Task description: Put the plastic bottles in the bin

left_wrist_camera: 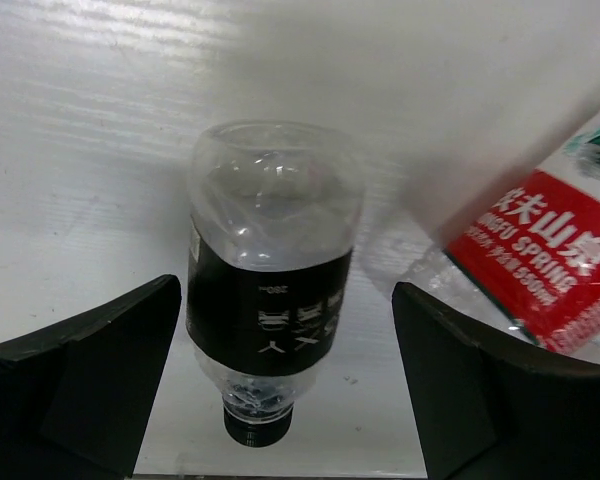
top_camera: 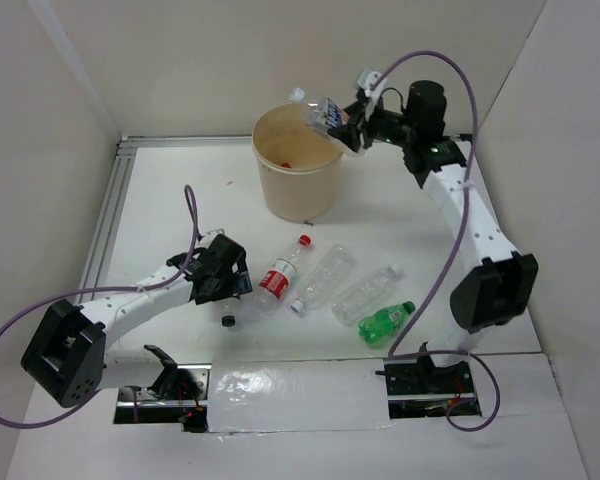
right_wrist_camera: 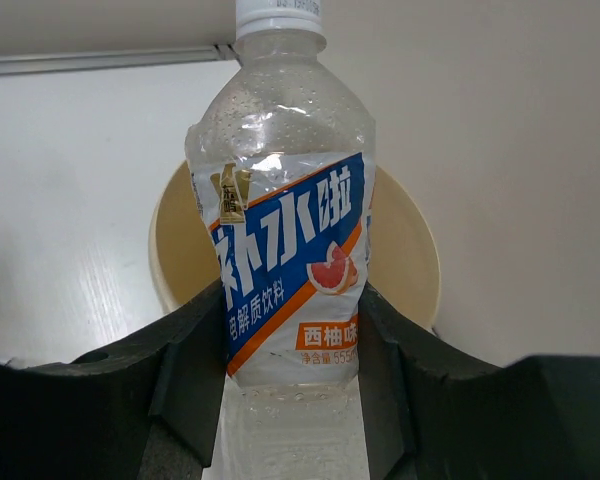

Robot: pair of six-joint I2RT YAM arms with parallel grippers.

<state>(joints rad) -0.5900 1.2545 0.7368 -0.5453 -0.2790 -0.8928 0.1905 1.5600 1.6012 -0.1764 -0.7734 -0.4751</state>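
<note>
The beige bin [top_camera: 298, 170] stands at the back centre. My right gripper [top_camera: 342, 125] is shut on a clear white-capped bottle with a blue label [top_camera: 323, 110] and holds it tilted over the bin's right rim; in the right wrist view this bottle [right_wrist_camera: 285, 230] is pinched between the fingers, with the bin [right_wrist_camera: 405, 250] behind it. My left gripper [top_camera: 230, 285] is open and low over a dark-labelled bottle [left_wrist_camera: 270, 300], which lies between its fingers [left_wrist_camera: 90, 370], apart from both. A red-labelled bottle [top_camera: 278, 277], two clear bottles [top_camera: 325, 278] [top_camera: 368, 292] and a green one [top_camera: 385, 322] lie on the table.
White walls enclose the table on the left, back and right. An aluminium rail [top_camera: 115, 200] runs along the left edge. A small red thing [top_camera: 286, 163] lies inside the bin. The red-labelled bottle [left_wrist_camera: 550, 260] lies just right of my left gripper.
</note>
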